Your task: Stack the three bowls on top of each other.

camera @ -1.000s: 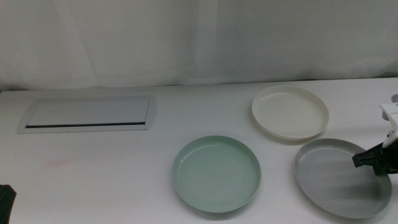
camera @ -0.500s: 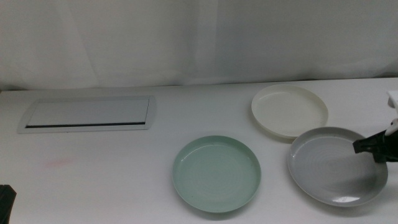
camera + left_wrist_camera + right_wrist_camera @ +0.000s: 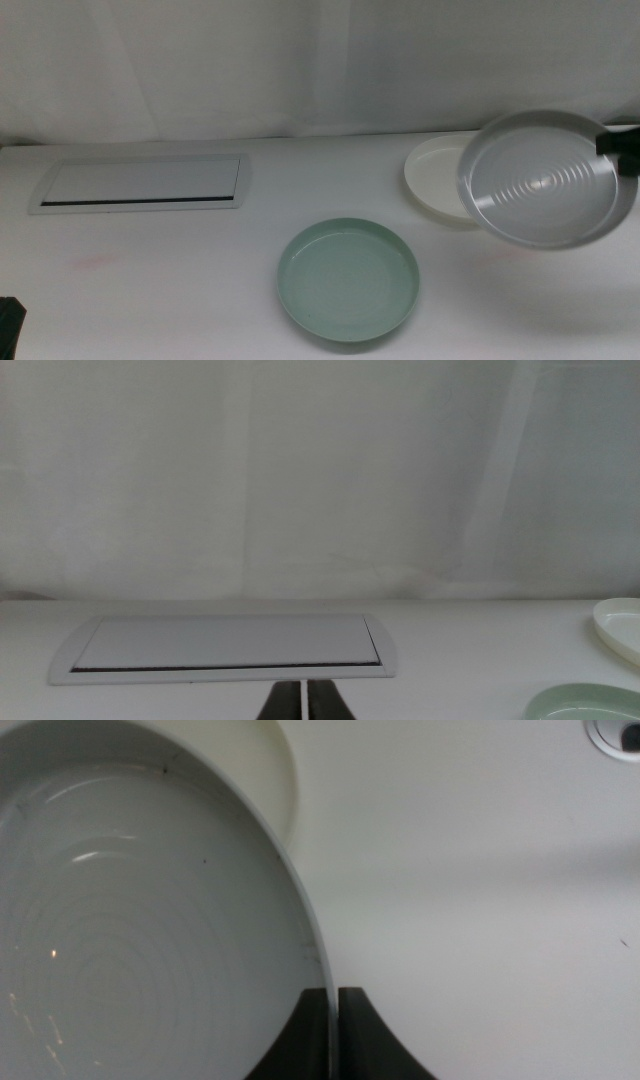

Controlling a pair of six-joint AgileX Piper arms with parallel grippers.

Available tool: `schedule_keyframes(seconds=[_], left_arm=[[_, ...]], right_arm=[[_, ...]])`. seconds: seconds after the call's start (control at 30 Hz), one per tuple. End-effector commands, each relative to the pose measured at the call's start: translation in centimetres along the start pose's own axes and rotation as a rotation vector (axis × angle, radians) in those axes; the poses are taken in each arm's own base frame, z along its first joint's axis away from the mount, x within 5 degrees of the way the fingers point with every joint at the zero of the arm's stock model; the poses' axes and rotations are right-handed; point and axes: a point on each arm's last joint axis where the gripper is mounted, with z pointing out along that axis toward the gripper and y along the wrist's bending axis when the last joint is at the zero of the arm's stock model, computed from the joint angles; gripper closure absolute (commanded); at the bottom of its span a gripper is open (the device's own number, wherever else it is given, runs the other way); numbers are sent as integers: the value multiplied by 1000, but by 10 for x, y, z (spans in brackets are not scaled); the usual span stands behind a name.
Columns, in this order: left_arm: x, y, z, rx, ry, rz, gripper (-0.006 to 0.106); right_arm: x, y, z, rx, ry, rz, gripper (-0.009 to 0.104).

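The grey bowl hangs tilted in the air at the right, its hollow facing the camera, overlapping the cream white bowl that rests on the table behind it. My right gripper is shut on the grey bowl's right rim; in the right wrist view the rim runs between the jaws of the gripper, with the cream bowl beyond. The mint green bowl lies flat near the table's front middle. My left gripper waits at the bottom left corner, shut on nothing.
A flat rectangular white panel is set into the table at the back left. A white curtain closes off the far edge. A faint pink smudge marks the tabletop front left. A round grommet shows in the right wrist view.
My right gripper has lifted the grey bowl off the table, raising it up and tilting it, so it now overlaps the cream white bowl. The green bowl and left arm stayed still.
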Motion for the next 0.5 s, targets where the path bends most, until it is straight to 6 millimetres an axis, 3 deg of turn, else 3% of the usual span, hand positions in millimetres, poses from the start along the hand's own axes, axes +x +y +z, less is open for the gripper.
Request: schedule_keyframes(seconds=[0.0,0.2,0.47], left_arm=[[-3,0,-1,-3,-13,-15,103],[-3,0,-1,-3,-13,-15,103],[-3,0,-1,-3,-13,-15,103]], right_arm=[[-11,11,-11,-54,-33,0,98],[-20,53,-11,-143,-50,-75,98],[-9,117,33,-236,40,-137,98]])
